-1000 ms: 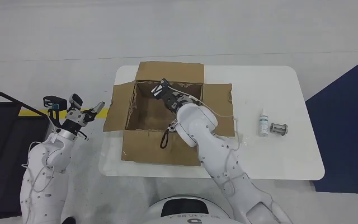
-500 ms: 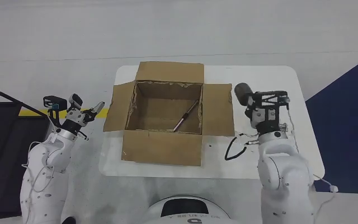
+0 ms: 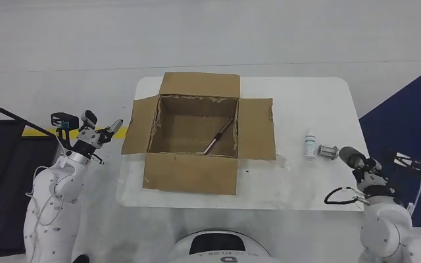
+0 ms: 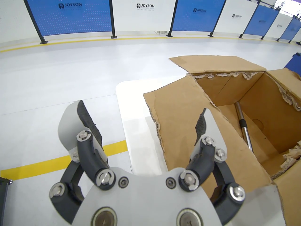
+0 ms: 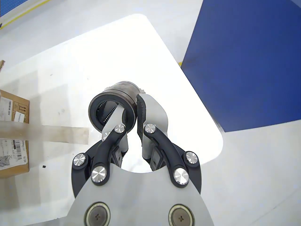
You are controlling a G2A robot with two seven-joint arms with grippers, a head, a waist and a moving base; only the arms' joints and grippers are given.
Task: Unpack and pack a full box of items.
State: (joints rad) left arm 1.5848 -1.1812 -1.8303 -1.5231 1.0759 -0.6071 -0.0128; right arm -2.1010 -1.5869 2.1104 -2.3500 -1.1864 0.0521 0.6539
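Unpacking step, by the look of it: metal bearing (image 5: 112,109) clamped in the right gripper (image 5: 128,109) above the right end of the worktop (image 3: 309,191), near the bottle (image 3: 310,143) and a second metal part (image 3: 328,152) lying there. Next, probably: lower beside those, release, then on to the box (image 3: 191,174) for the rod (image 3: 219,135) lying inside. Left gripper (image 4: 142,109) spread wide and empty, off the worktop's left side.

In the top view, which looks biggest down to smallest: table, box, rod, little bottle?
1. table
2. cardboard box
3. rod and bottle: unsure, since the rod looks longer but the bottle looks fatter.
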